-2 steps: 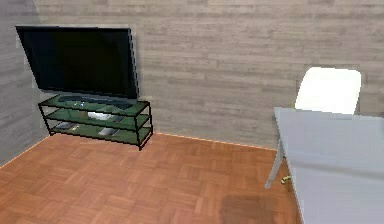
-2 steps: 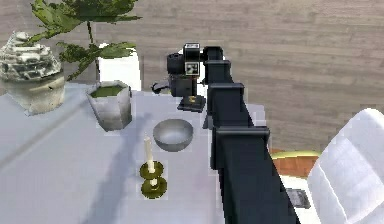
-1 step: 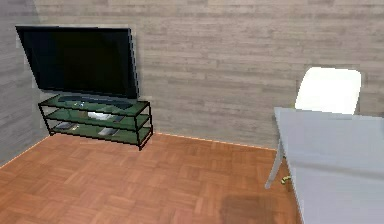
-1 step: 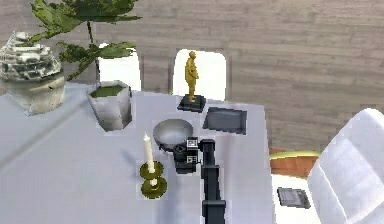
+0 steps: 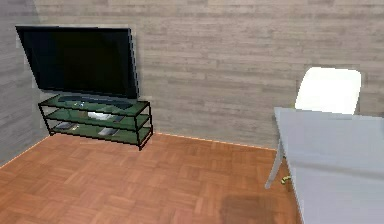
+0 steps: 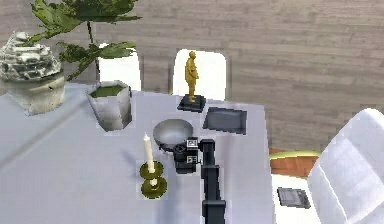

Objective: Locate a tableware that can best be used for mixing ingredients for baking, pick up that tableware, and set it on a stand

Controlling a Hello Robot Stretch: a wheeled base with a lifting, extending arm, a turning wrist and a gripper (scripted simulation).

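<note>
A grey metal bowl (image 6: 172,131) stands on the pale grey table (image 6: 60,170) in the arm side view. The dark arm bar (image 6: 211,195) rises from the bottom edge, and the gripper (image 6: 182,152) at its far end lies right at the bowl's near rim. With the bowl on the table behind it, I cannot tell whether the gripper holds anything. A glass-shelved TV stand (image 5: 95,118) with a black television (image 5: 80,60) on it stands against the wood-plank wall at the forward view's left.
Around the bowl stand a candle on a brass holder (image 6: 150,172), a gold statuette (image 6: 191,78), a dark square mat (image 6: 224,120), a potted plant (image 6: 112,104) and a mottled vase (image 6: 35,72). White chairs (image 6: 350,168) flank the table (image 5: 335,160). Wooden floor (image 5: 150,185) lies before the TV stand.
</note>
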